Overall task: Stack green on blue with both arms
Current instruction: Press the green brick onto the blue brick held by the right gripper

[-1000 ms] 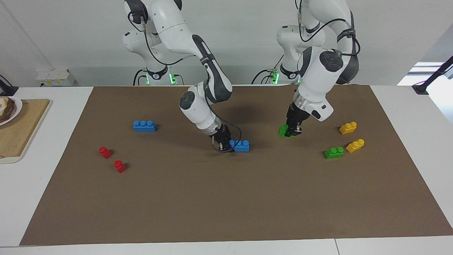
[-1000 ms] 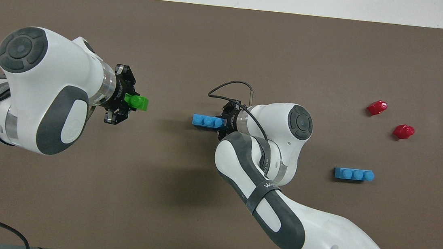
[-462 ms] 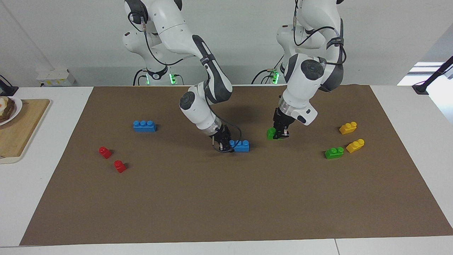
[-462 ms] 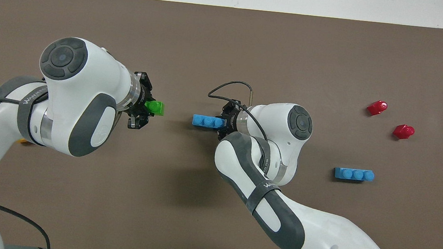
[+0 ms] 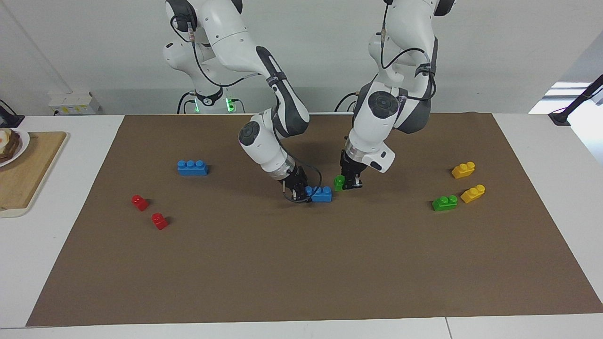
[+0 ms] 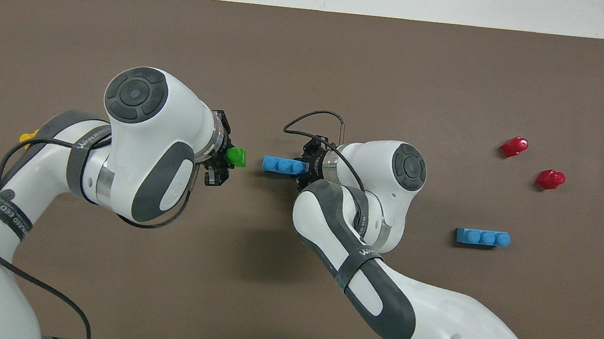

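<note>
Carrying its green brick (image 5: 338, 182) toward the right arm's end since the earlier frame, the left gripper (image 5: 351, 183) is now hovering just beside the blue brick (image 5: 321, 193), fingers pinching the green one well above the brown mat (image 5: 301, 263). Meanwhile the right gripper (image 5: 297, 193) is staying put, clamping one end of that blue brick down on the mat at mid-tabletop. Another green brick (image 5: 444, 203) is lying by two yellow bricks (image 5: 472, 193).
</note>
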Robot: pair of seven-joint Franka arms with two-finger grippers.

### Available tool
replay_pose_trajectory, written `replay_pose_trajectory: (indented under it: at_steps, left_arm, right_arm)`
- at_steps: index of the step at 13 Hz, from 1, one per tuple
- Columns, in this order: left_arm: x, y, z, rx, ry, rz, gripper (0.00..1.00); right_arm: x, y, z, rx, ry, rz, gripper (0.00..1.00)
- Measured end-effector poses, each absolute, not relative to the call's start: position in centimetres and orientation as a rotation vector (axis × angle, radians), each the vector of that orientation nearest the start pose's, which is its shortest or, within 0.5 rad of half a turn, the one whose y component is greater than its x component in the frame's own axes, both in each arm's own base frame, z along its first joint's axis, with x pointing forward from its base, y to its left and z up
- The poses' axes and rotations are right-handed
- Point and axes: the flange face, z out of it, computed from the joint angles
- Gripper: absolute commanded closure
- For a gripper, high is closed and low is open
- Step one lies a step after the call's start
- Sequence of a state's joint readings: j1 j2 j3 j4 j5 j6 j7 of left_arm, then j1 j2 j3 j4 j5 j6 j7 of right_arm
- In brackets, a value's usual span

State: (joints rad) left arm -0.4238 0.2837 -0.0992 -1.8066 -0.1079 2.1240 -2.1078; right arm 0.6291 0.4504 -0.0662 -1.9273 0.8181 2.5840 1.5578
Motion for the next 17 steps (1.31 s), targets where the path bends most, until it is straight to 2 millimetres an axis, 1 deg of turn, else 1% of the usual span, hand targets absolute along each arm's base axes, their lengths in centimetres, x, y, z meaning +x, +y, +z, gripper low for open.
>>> replay_pose_trajectory:
  at_steps: [3,6,8,10,12,17]
  left_arm:
    - [55.7,-33.0,38.7,2.057,2.273,-0.168,1.0]
    - [55.2,-34.3,38.6,2.01,2.308,-0.168,1.0]
    - [54.9,-35.1,38.7,1.996,2.302,-0.163,1.0]
    - [54.7,-35.4,38.3,2.008,2.299,-0.161,1.0]
    - [54.1,-36.0,37.4,2.033,2.297,-0.164,1.0]
    - [53.5,-36.8,36.9,2.069,2.262,-0.16,1.0]
  right_arm:
    - [54.7,33.3,27.2,-1.84,1.984,0.426,1.0]
    - [54.7,33.3,27.2,-1.84,1.984,0.425,1.0]
    - [54.7,33.3,27.2,-1.841,1.982,0.424,1.0]
    - [54.7,33.3,27.2,-1.841,1.982,0.424,1.0]
    - [54.7,33.3,27.2,-1.841,1.982,0.424,1.0]
    - [54.7,33.3,27.2,-1.843,1.98,0.423,1.0]
